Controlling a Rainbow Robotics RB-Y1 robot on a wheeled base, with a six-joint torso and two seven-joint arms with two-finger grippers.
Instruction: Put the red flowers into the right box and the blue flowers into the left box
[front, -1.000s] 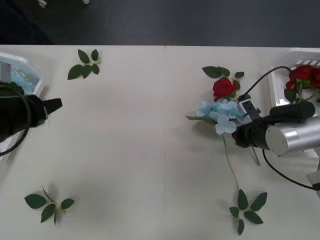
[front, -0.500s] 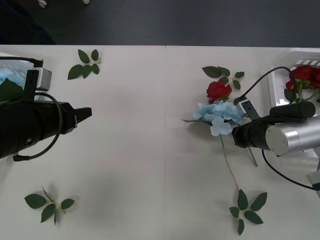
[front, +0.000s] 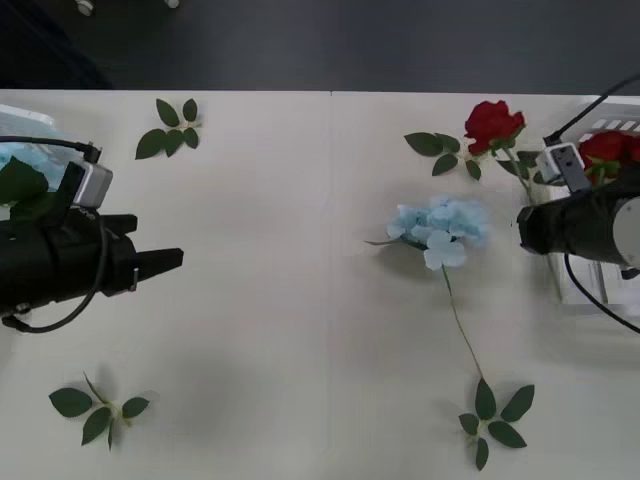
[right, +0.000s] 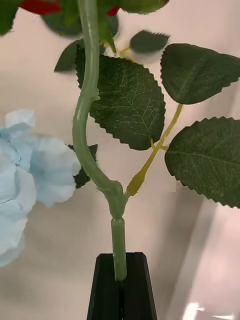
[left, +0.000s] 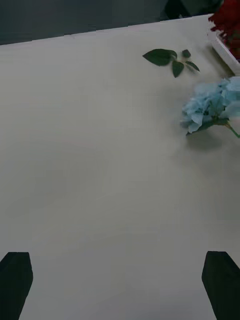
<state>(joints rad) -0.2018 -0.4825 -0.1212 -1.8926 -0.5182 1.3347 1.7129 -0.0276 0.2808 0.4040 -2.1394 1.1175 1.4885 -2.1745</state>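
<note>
Above the table's right side, a red rose hung by its stem in the right gripper, whose black fingers were pinched tight on it, just beside the right box. One blue flower lay on the table nearby. Well apart, the left gripper hovered with fingers spread wide before the left box.

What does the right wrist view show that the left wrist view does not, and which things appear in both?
The right wrist view alone shows the right gripper shut on the green stem of a red rose, with its leaves close up. The left wrist view alone shows the left gripper open above bare table. Both show the blue flower and a loose leaf sprig lying on the table.
</note>
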